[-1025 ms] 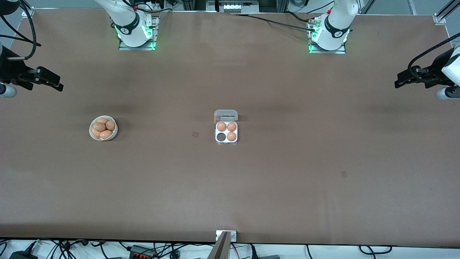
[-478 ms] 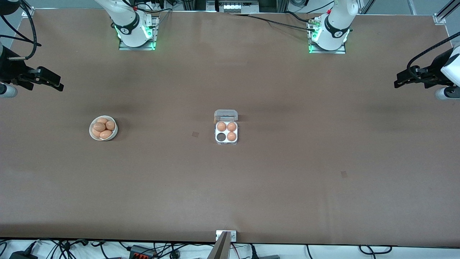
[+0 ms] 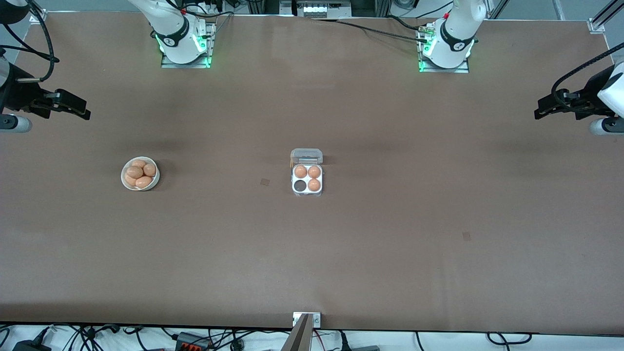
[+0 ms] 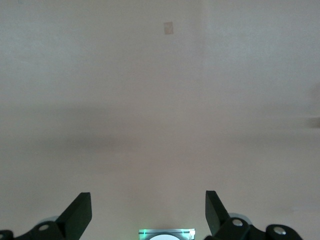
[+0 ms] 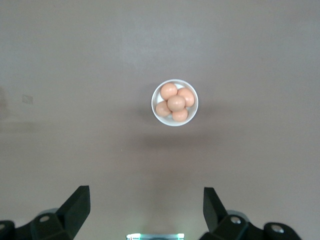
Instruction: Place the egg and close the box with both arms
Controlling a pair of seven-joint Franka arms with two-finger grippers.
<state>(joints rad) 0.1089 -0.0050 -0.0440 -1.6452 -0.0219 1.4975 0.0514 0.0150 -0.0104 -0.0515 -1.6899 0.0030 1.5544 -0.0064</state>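
White arm bases point(image 3: 181, 41) with dark joint bands and green lights are seen on metal plates. Black cables point(image 3: 375, 30) are routed to them. Black fingers point(image 4: 80, 215) are fitted on each gripper.

The open box point(image 3: 307, 179) holds three eggs, one cell empty.

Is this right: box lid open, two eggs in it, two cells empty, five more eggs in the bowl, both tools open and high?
Not quite. The box holds three eggs, with one cell empty; the front view shows it. The rest stands: lid open, five eggs in the bowl, left tool and right tool open and up over bare table.
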